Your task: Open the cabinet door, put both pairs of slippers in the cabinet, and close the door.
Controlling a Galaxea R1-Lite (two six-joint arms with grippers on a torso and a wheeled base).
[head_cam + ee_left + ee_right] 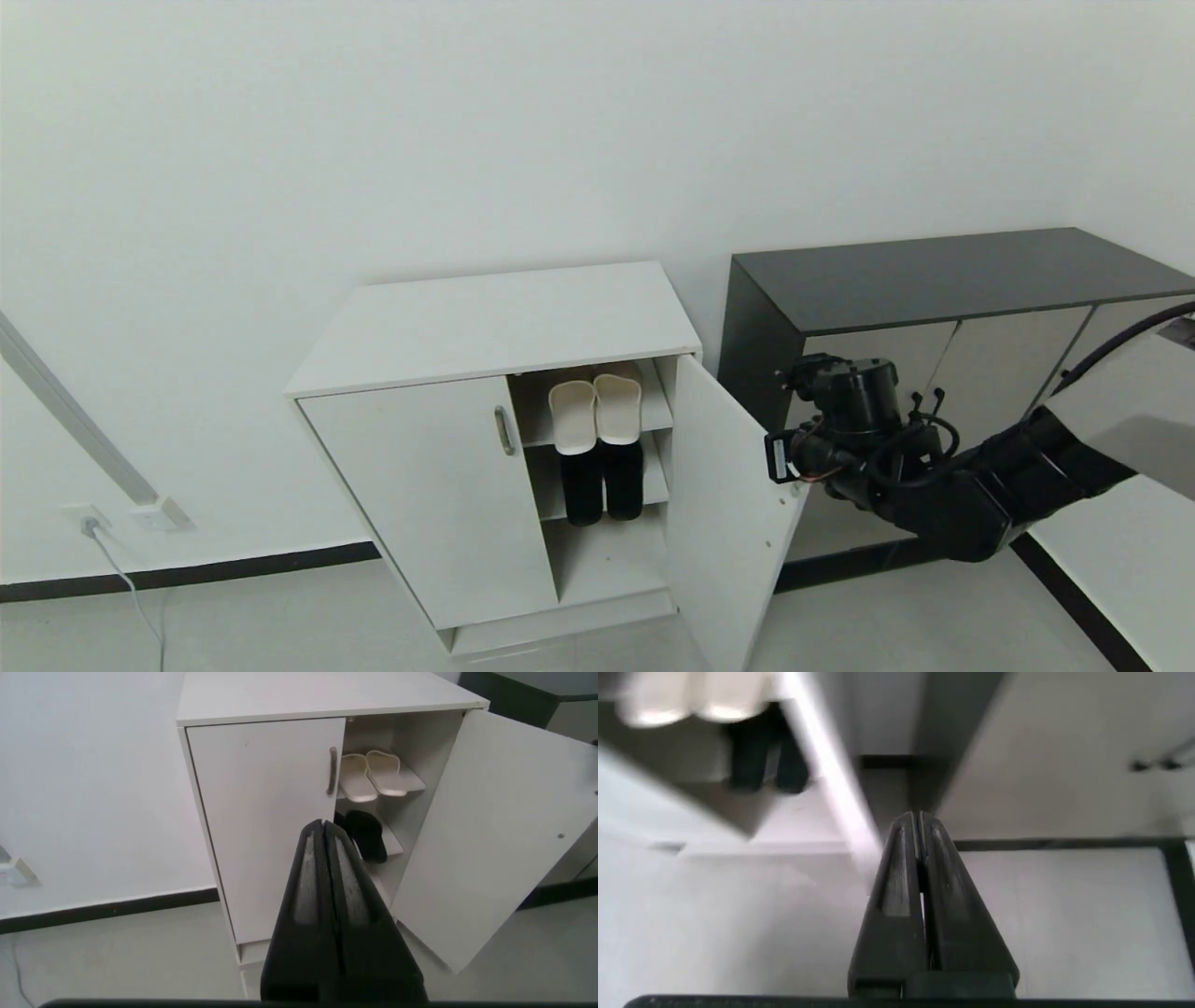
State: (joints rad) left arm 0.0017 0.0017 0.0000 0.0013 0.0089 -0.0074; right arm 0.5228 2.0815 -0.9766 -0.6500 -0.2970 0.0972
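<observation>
White laminate cabinet (495,327) against a pale wall, right-hand door (728,504) swung wide, left-hand door (429,485) shut. Holds a pair of cream foam slippers (595,411) on the upper shelf and a pair of black slippers (602,481) on the shelf below. Right claw (921,817) clenched, fingers pressed together, just beside the open door's outer edge. Left claw (324,823) likewise clenched, well apart from the cabinet front. Dark grey sideboard (934,271) just beside.

Upper slipper pair (595,411) inside cabinet (495,327), lower slipper pair (602,481) right at its 6 o'clock. Open door (728,504) at 3 o'clock of both pairs. Sideboard (934,271) at cabinet's 3 o'clock.
</observation>
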